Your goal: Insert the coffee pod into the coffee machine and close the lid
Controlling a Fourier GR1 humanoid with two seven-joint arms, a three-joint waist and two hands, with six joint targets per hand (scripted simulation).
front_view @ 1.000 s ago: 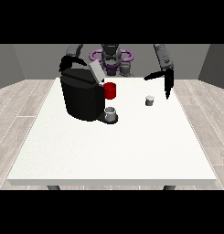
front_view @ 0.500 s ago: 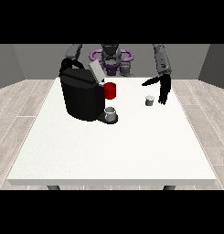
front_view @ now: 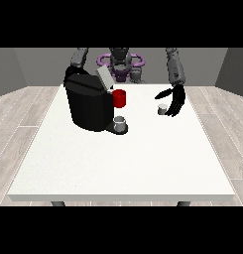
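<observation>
The coffee pod (front_view: 162, 109) stands on the table (front_view: 123, 163) beside the spread-fingered hand at the view's right (front_view: 174, 99) — likely light, rigid, slippery — best pinched across its sides.

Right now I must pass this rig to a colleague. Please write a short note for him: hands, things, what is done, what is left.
Hand at the view's right: fingers relaxed and open, right beside the small grey coffee pod, not holding it.
Hand at the view's left: hidden behind the black coffee machine.
The pod stands on the white table, apart from the machine.
The machine's lid is raised.
Done: nothing yet.
Left: grasp pod, insert it, close lid.
</observation>
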